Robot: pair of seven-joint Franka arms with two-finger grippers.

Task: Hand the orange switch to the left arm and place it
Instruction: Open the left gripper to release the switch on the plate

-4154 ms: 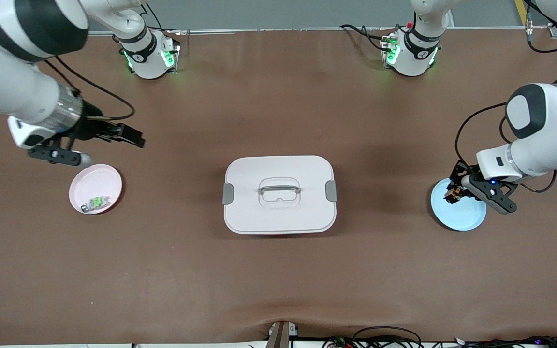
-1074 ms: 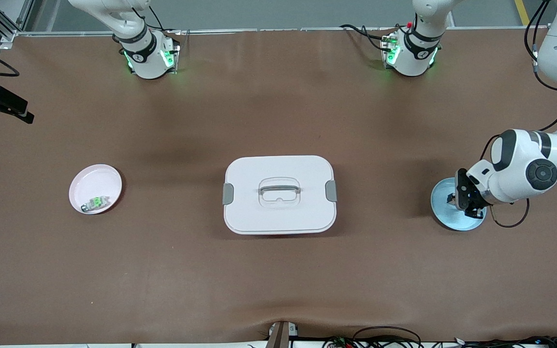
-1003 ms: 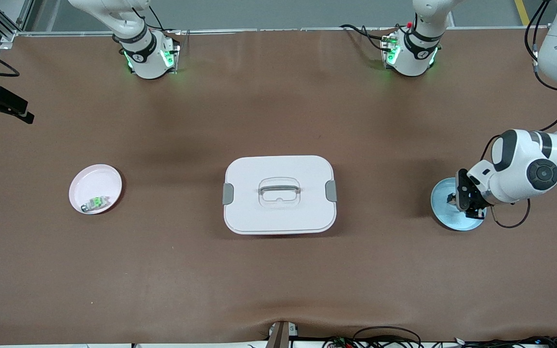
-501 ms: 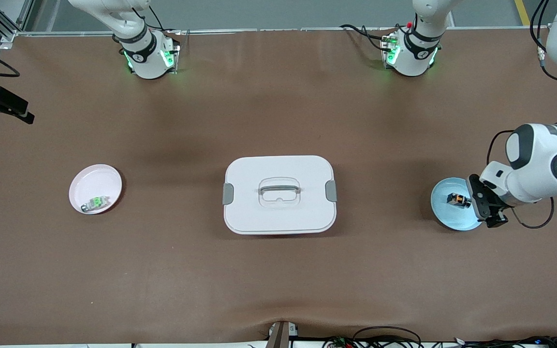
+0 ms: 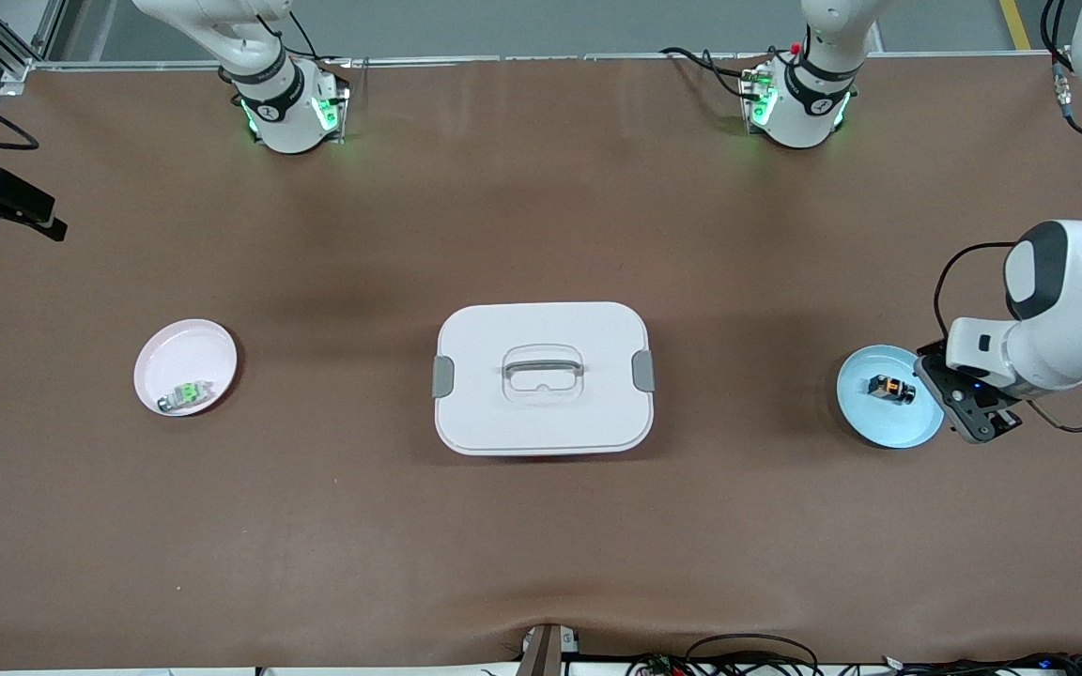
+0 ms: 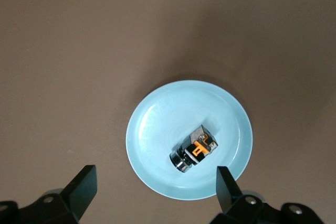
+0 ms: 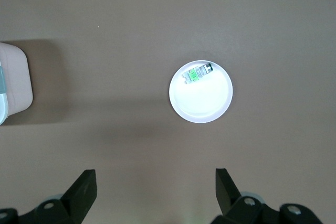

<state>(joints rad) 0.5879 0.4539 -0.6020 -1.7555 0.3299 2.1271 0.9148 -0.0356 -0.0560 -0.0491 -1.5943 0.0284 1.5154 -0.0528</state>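
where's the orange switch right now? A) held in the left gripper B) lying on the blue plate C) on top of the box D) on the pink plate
B: the orange switch lies on the blue plate, and the left gripper stands open above it with nothing between its fingers.

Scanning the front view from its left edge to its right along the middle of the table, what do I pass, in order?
Pink plate with the green-centred component in it → white box → blue plate holding the orange switch → left gripper, jaws open, over the blue plate's edge toward the left arm's end of the table.
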